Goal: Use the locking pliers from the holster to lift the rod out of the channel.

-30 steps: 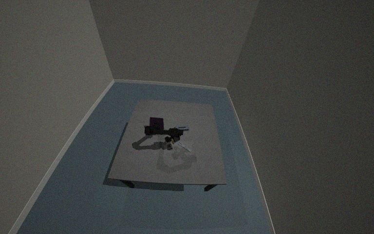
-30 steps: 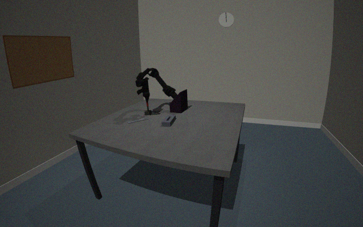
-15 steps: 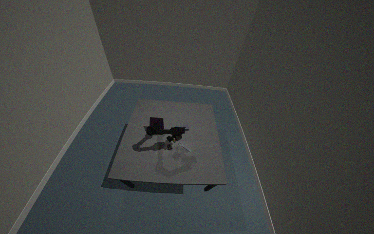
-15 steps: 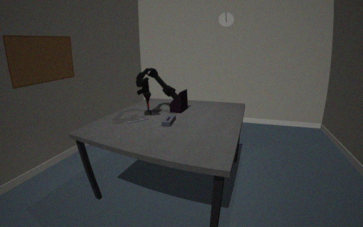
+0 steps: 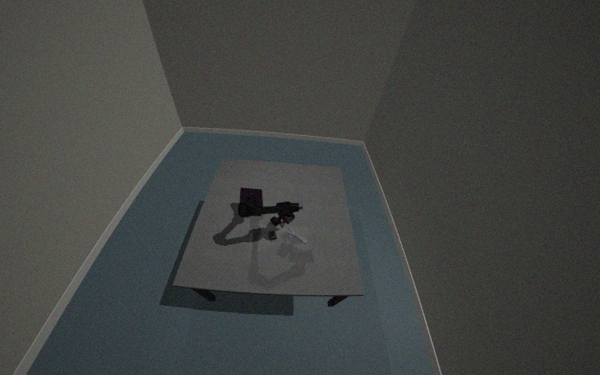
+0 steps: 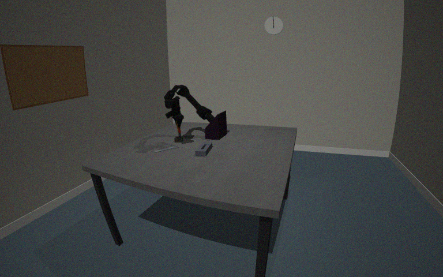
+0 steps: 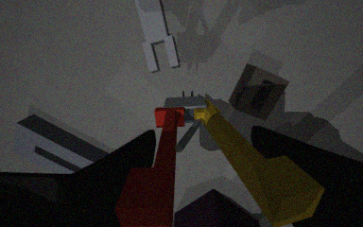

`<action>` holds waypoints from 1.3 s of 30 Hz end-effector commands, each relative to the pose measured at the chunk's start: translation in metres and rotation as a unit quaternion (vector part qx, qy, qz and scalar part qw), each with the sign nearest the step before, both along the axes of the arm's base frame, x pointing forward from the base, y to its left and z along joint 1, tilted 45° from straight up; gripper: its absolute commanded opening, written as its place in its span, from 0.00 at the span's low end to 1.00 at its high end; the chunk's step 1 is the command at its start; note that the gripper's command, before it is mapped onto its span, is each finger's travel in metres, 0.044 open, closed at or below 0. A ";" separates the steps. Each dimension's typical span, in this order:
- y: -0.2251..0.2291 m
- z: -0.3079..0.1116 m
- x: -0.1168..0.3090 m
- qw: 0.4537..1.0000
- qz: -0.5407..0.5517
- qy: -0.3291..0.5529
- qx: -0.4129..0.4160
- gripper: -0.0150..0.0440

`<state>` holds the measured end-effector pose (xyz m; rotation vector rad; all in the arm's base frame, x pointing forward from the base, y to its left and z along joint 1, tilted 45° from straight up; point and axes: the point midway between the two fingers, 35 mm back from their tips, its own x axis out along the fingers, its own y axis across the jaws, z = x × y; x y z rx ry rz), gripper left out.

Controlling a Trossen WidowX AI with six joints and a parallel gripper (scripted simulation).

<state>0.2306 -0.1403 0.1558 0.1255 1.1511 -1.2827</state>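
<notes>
Black arm [image 6: 196, 105], bent above the grey tabletop [image 6: 235, 169]; pale slotted block [image 6: 203, 150] at its base's seven o'clock.

- The channel block [image 7: 66, 139] is cut off by the wrist view's left edge and partly covered by a dark finger;
- the pale forked tool [image 7: 153, 24] runs past its top edge;
- the rod is too small or hidden to tell.

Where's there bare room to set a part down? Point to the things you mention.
Exterior view: between the slotted block [image 6: 201, 153] [image 7: 52, 142] and the near table edge [image 6: 183, 193]. Crowded: under the gripper [image 5: 282, 219] [image 6: 177, 121] [image 7: 203, 133] and pliers [image 5: 283, 223] [image 6: 179, 128] [image 7: 167, 151], by holster [image 5: 273, 235] [image 6: 177, 139] [image 7: 242, 86] and forked bar [image 5: 297, 236] [image 6: 165, 149] [image 7: 153, 24].
</notes>
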 end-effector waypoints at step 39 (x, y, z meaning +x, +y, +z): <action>0.032 -0.033 0.047 0.992 0.097 0.080 0.024 0.80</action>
